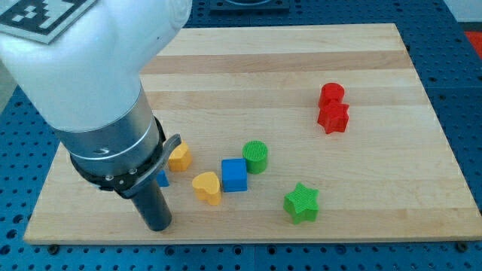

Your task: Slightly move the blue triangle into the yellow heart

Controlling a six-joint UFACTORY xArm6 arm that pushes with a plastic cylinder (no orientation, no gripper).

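The arm's big white and grey body [98,98] covered most of the blue triangle [163,179], of which only 1 sliver showed, just left of the yellow heart [207,187]. My tip [159,226], a bare rod holding nothing, stood below and left of that heart, just beneath the sliver. The triangle's long axis could not be made out; I judged the push should run rightward toward the heart.

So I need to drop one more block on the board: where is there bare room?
Bare wood runs along the view's top, left of the red blocks, and at the view's bottom right past the green star. It is crowded around the yellow heart, blue cube and green cylinder. My tip is hidden.
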